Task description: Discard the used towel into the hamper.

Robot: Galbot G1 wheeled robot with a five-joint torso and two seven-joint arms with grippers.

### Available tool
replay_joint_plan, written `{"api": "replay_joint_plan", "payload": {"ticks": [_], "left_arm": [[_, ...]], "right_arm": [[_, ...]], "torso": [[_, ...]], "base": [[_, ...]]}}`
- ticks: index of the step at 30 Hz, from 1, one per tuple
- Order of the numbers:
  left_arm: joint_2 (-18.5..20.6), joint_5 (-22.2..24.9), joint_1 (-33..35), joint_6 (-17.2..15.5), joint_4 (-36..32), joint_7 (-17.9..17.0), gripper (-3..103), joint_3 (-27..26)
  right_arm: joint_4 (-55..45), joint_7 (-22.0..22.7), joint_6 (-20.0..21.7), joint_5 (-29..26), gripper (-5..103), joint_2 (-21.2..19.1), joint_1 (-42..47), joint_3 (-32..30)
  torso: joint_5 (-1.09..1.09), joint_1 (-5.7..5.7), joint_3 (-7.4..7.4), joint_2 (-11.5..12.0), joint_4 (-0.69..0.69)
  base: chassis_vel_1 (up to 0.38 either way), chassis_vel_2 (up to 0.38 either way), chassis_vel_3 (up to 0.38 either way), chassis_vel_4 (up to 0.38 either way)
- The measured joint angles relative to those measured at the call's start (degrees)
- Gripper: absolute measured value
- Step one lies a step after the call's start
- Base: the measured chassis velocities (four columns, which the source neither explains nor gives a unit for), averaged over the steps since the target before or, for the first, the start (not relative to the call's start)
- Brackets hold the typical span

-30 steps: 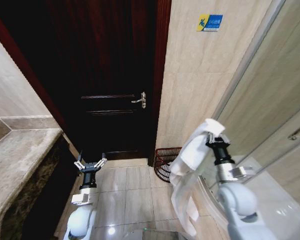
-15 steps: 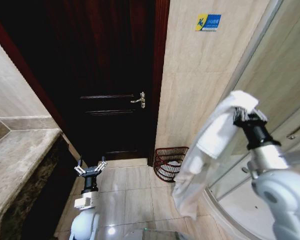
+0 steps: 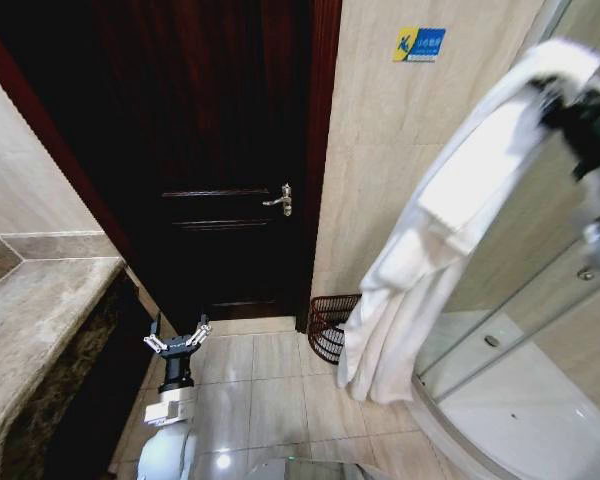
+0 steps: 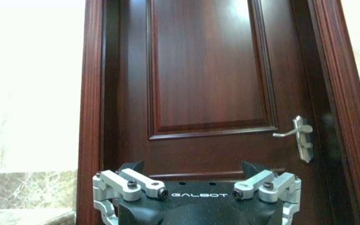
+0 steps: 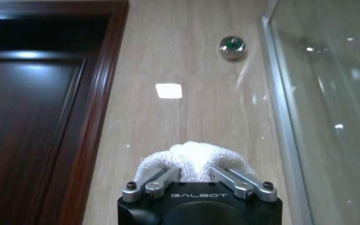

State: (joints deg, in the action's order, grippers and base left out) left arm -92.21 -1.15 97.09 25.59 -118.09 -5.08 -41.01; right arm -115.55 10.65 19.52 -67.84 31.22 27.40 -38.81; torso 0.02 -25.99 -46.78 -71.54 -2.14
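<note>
Two grippers on my feeds. My right gripper [image 5: 198, 176] is clamped on the white towel [image 3: 450, 230]: right wrist view has its fingers [image 5: 152, 180] pinched tight into a bunched fold, facing the beige tiled wall [image 5: 186, 61] between the dark door [image 5: 30, 122] and the shower glass [image 5: 330, 117]. Head view adds what the wrist view can't: the arm is high up at the picture's upper right, and the towel hangs from it in a long drape, its lower end down near the floor tiles [image 3: 270, 385].

Hamper [image 3: 327, 325] sits on the floor at the foot of the wall, just beside the door frame [image 3: 320, 150]; towel's lower part hangs in front of it and hides its right side. Can't tell whether they touch.

Left gripper [image 3: 176, 341] is low, in front of the door, fingers spread wide, holding nothing. Left wrist view confirms: fingers [image 4: 133, 180] apart, door handle [image 4: 300, 136] ahead.
</note>
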Motion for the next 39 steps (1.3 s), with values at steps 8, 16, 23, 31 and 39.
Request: {"api": "replay_joint_plan", "payload": {"ticks": [8, 16, 23, 31, 39], "left_arm": [[0.0, -2.5, -1.6, -2.1, 0.5, -0.3, 100, 1.1], [0.1, -2.8, -2.3, -4.2, -0.2, -1.1, 100, 1.7], [0.1, -2.7, -2.1, -3.5, 0.8, -1.3, 100, 1.4], [0.1, -2.7, -1.7, -2.3, 1.3, -1.3, 100, 1.3], [0.1, -2.6, -1.2, -1.5, 0.9, -1.3, 100, 1.1]], "right_arm": [[10.7, 2.4, 0.4, -2.3, 8, 3.4, -24.4, 15.8], [27.1, 4.0, -1.0, -0.4, 8, 12.1, -48.0, 32.8], [44.7, 1.5, -2.8, 4.7, 8, 22.1, -63.7, 39.8], [55.9, 0.5, -5.1, 8.7, 8, 30.1, -69.3, 42.7], [59.7, -0.6, -7.3, 11.6, 8, 31.5, -66.7, 42.1]], "torso": [[-0.03, 0.0, 0.01, 0.0, -0.01], [-0.02, 0.0, 0.0, 0.0, -0.03], [-0.07, 0.0, 0.01, 0.0, -0.02], [-0.04, 0.01, 0.01, 0.0, -0.04], [0.03, 0.0, -0.01, 0.0, -0.02]], "base": [[0.0, 0.0, 0.0, 0.0], [0.0, 0.0, 0.0, 0.0], [0.0, 0.0, 0.0, 0.0], [0.0, 0.0, 0.0, 0.0], [0.0, 0.0, 0.0, 0.0]]}}
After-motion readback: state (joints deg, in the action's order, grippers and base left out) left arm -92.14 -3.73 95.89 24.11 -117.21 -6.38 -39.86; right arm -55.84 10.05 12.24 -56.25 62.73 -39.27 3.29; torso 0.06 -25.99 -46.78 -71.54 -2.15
